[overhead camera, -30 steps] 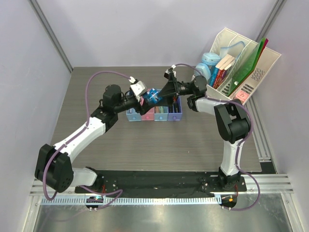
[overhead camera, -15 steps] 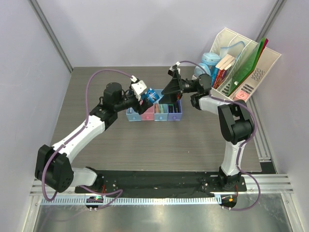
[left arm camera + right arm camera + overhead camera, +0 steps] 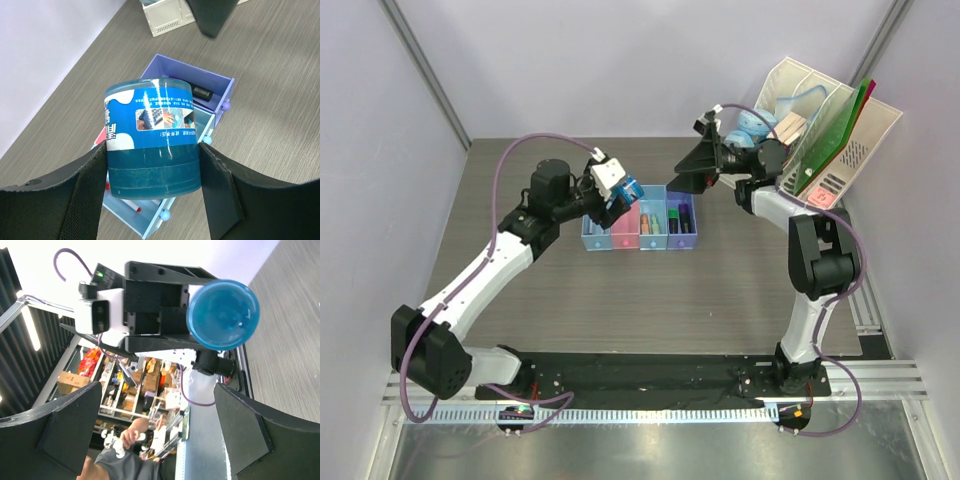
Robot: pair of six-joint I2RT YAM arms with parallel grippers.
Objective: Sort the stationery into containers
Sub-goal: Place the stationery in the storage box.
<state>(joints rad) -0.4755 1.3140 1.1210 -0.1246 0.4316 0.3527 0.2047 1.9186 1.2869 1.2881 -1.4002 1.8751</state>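
My left gripper (image 3: 623, 193) is shut on the round blue tub (image 3: 628, 190), which hangs above the middle of the containers (image 3: 640, 238), four joined trays in light blue, pink, light blue and purple. In the left wrist view the tub (image 3: 150, 135) sits between both fingers (image 3: 220, 190), over a light blue tray (image 3: 150, 222) holding a red-capped marker (image 3: 131, 206), with the purple tray (image 3: 192, 82) beyond. My right gripper (image 3: 695, 170) is open and empty, lifted to the right of the trays. The right wrist view looks at the tub's end (image 3: 223, 315) from a distance.
The large white slanted file rack (image 3: 840, 130) with books and green folders stands at the back right, close behind the right arm. Its base (image 3: 167, 17) shows past the purple tray. Highlighters and markers lie in the trays.
The right gripper has drawn back from the tub, up and right toward the rack. The left gripper has kept hold of the tub and shifted slightly left.
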